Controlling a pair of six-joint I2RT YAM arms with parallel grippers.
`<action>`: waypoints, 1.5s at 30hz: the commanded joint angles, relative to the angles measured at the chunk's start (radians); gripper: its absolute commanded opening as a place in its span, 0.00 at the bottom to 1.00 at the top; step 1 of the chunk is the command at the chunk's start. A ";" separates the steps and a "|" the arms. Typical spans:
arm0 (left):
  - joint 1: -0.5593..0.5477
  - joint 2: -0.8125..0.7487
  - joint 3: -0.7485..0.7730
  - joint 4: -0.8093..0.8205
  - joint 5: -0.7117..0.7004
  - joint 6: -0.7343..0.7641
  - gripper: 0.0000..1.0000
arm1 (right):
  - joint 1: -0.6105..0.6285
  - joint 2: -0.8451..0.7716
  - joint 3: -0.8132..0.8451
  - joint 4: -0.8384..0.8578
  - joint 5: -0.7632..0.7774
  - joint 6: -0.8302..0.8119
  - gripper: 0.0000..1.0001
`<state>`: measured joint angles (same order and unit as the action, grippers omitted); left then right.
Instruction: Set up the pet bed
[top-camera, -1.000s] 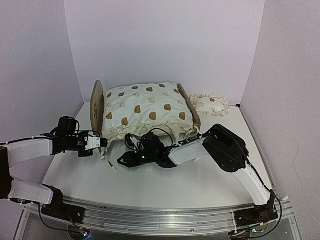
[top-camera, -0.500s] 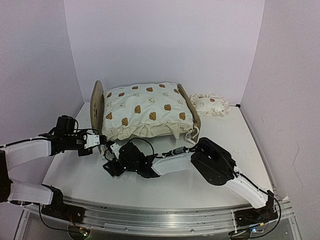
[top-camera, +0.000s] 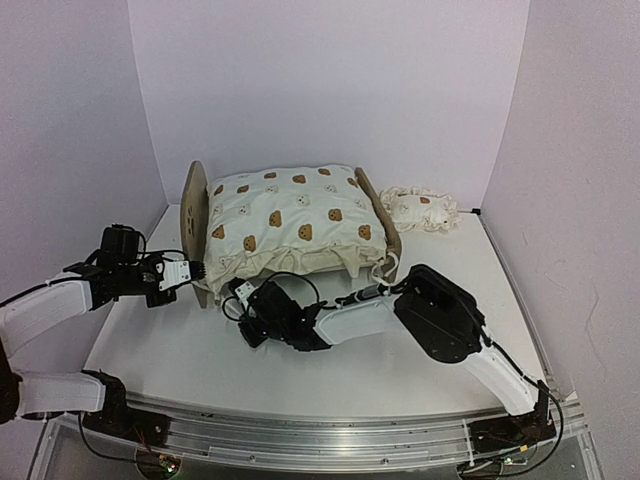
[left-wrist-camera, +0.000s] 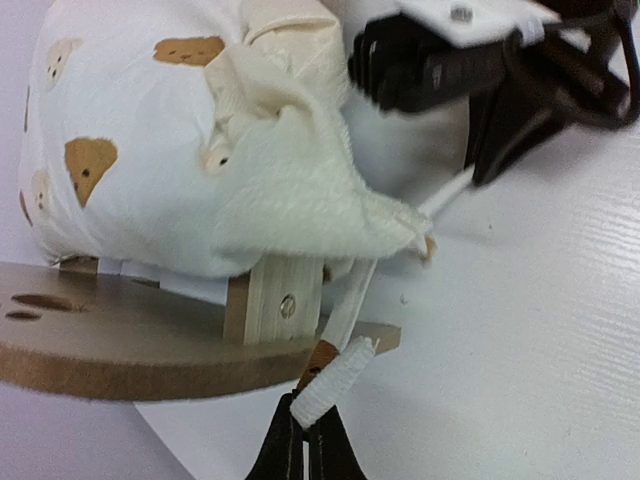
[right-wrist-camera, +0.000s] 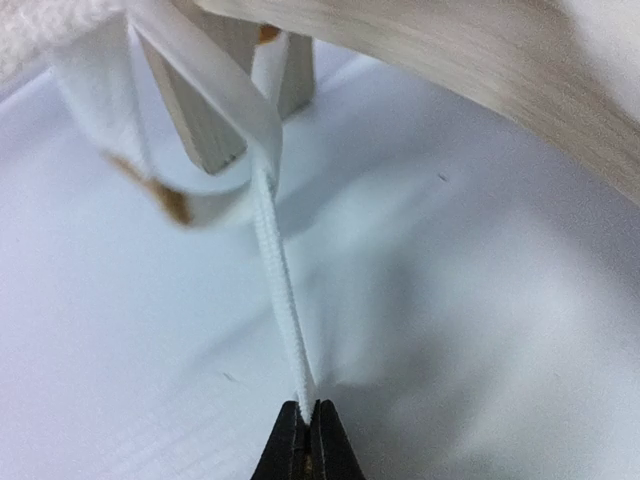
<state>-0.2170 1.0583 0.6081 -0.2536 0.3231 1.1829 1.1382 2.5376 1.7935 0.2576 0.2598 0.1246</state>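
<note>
A white table (top-camera: 180, 350) is being enclosed on three sides by plain pale lilac walls (top-camera: 330, 90). Its surface is being lit evenly, and an aluminium rail (top-camera: 320, 427) is being shown along its near edge.

No writing, label, brand name, number or sign could be read in any of the views. The only printed marks were the brown and pale bear faces scattered over the cushion (top-camera: 290, 215), which sat toward twelve o'clock on the table; these were pictures, with no lettering among them.
</note>
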 joint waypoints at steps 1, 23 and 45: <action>0.063 -0.081 0.012 -0.105 -0.070 0.100 0.00 | -0.049 -0.224 -0.135 -0.096 -0.010 -0.098 0.00; 0.397 -0.033 -0.190 -0.119 -0.224 0.508 0.00 | -0.233 -0.503 -0.157 -0.097 -0.284 -0.074 0.00; 0.414 -0.037 -0.039 -0.382 0.096 0.445 0.00 | -0.234 -0.543 -0.409 -0.117 -0.529 0.154 0.00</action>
<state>0.1687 1.0224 0.4383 -0.4192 0.3090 1.6934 0.9047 2.0506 1.4282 0.1234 -0.2002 0.2112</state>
